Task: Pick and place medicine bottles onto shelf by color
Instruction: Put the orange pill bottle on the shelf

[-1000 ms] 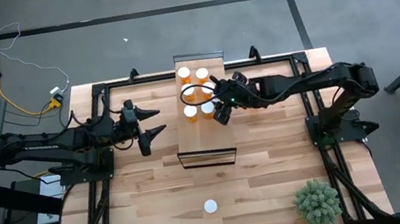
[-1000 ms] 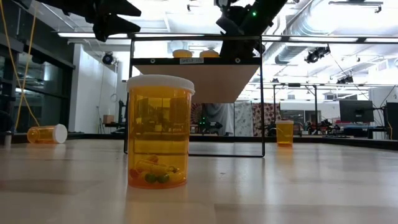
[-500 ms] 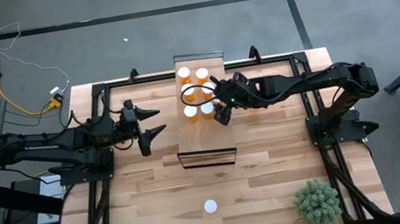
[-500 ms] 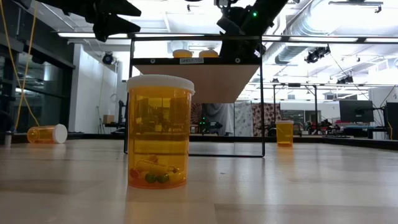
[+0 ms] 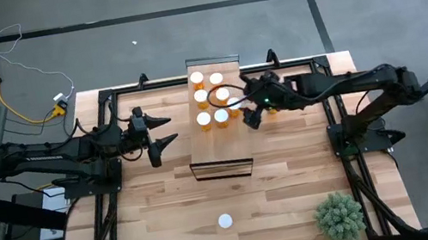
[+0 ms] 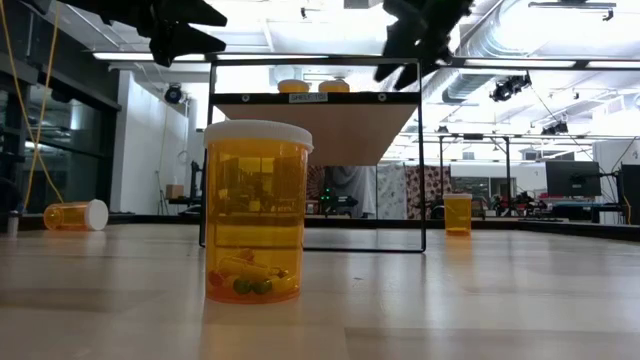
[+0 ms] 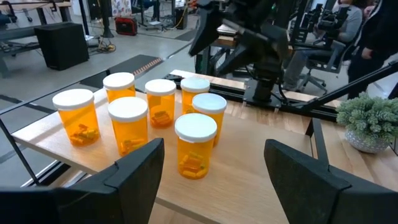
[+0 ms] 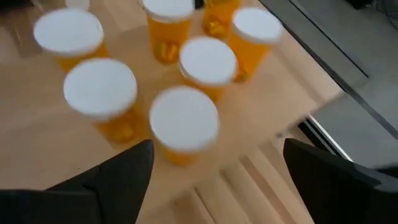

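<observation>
Beside the shelf [image 5: 219,141], empty right gripper [image 5: 252,116] spread wide; bottles [image 7: 196,145] without readable labels.

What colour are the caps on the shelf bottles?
White caps on the translucent orange medicine bottles standing on the shelf; clearest in the left wrist view.

Butcher-block bench [image 5: 166,198] and the raised shelf [image 5: 218,145] — what each carries

The shelf, a light-wood board on a thin dark frame, holds a cluster of medicine bottles [image 7: 196,144] at its far end — seven, going by the left wrist view. On the bench itself: one bottle standing upright [image 6: 257,210] close to the low camera, another lying on its side [image 6: 75,214], a third, seemingly capless [image 6: 457,213], beyond the shelf frame, and a small potted plant [image 5: 339,216] near a front corner.
</observation>
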Motion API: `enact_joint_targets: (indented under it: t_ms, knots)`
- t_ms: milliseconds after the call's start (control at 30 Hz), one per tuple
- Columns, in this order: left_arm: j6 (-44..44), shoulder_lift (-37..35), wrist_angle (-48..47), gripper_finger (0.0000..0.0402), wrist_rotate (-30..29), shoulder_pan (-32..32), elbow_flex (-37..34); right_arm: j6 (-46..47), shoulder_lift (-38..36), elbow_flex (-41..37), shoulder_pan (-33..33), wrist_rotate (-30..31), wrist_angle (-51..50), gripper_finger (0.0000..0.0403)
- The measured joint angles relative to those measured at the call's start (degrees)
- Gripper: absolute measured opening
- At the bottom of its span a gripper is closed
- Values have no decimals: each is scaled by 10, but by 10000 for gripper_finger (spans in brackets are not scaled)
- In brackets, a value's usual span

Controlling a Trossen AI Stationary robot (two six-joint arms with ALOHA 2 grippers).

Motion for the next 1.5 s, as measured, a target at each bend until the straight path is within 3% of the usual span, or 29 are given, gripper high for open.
enact_joint_targets:
  t_ms: [300,467,633,800,1000,1100,1200,1500]
  knots:
    - [0,0,0,268,0,0,0,93,-33,0,74,163,-122,349]
    - [-1,0,-8,268,0,0,0,127,-47,-49,105,185,-117,349]
    - [-9,0,-8,268,0,0,0,132,-124,-202,100,138,-19,349]
    - [-10,0,-2,268,0,0,0,121,-254,-335,64,68,107,349]
    - [-10,0,9,268,0,0,0,4,-374,-455,42,-33,441,349]
    - [-8,0,9,268,0,0,0,-65,-391,-505,42,-50,617,349]
    - [-5,0,8,268,0,0,0,-106,-388,-538,42,-56,722,349]
    - [17,0,5,268,-5,0,0,-113,-359,-557,42,-48,754,349]
